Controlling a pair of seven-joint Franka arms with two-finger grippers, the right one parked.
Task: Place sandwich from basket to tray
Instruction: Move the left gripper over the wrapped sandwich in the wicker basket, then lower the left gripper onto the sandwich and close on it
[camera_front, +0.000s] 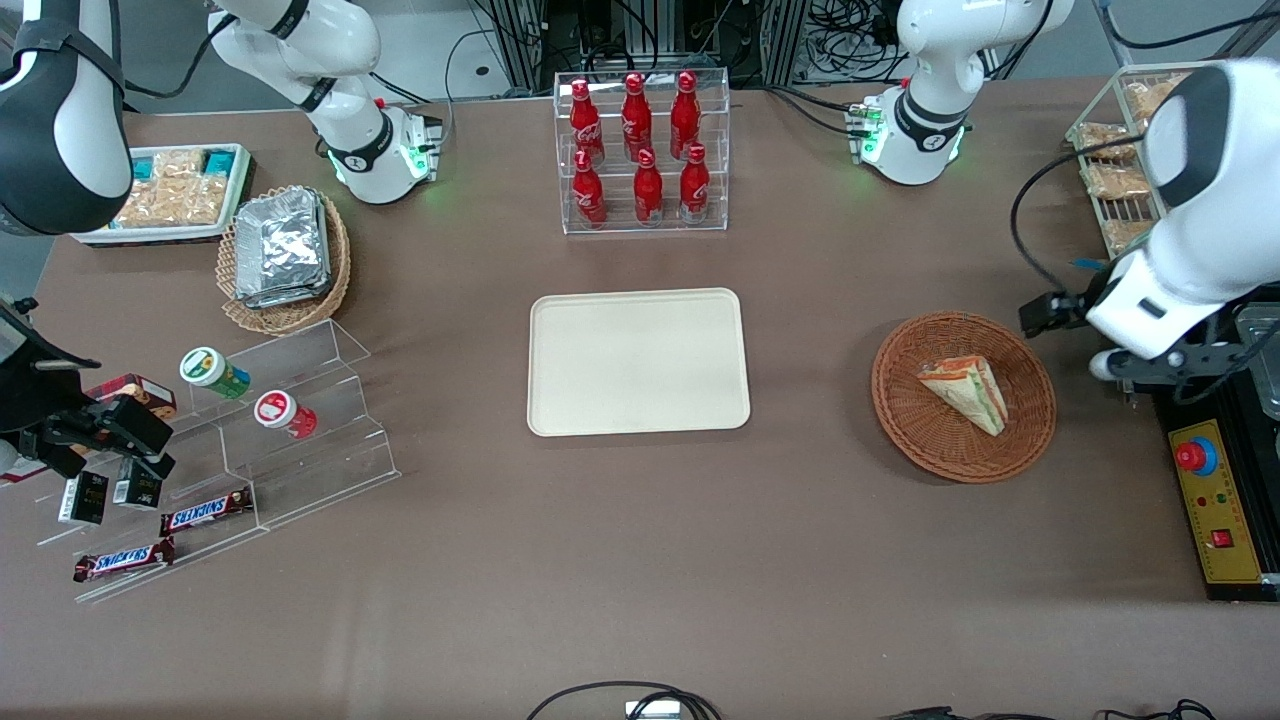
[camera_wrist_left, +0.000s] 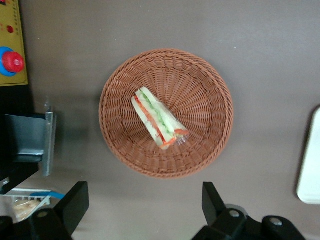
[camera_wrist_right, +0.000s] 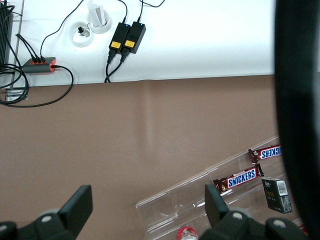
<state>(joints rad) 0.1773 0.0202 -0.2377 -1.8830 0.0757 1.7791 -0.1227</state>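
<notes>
Fingers (camera_wrist_left: 75, 202) of the left arm's gripper (camera_wrist_left: 142, 205) were spread wide and held nothing, poised above bare table (camera_wrist_left: 260, 65) just outside the rim of the basket (camera_wrist_left: 210, 95). Lying inside the basket, the sandwich (camera_wrist_left: 159, 119) rested near its middle, apart from the fingers, its long axis running diagonally to the line between them. A wrist turn would probably be needed to close across the wedge's narrow width. Well apart, toward the parked arm's end, the tray (camera_front: 640, 362) lay bare.
</notes>
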